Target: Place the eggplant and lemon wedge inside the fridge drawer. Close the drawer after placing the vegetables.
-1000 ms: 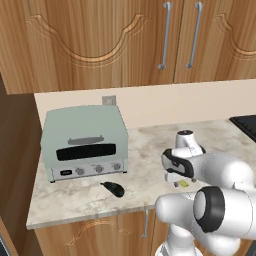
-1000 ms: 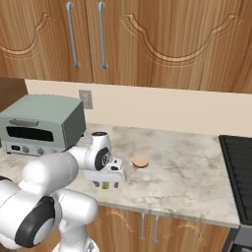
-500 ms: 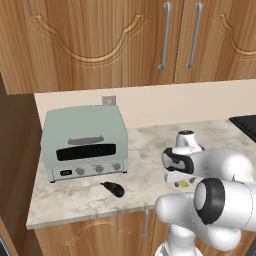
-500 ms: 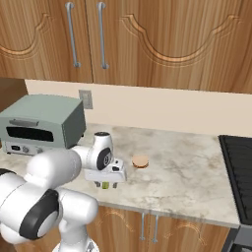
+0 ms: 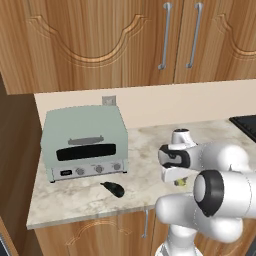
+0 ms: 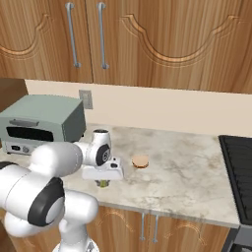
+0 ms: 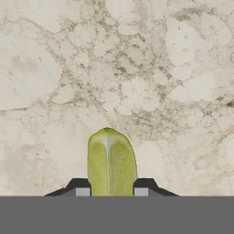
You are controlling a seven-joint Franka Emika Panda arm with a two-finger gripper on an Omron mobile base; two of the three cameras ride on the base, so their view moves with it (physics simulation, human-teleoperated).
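The arm (image 5: 215, 195) is glossy white, built of fat rounded segments like swollen tubes. Each joint shows a dark charcoal ring or disc set into the white shell; the largest disc faces out from the big segment nearest the camera. The wrist narrows to a short white cylinder with a flat cap. Below it sits a boxy white hand block with a dark band. The pincer (image 7: 111, 192) ends in two small dark tips with pale grey square pads.
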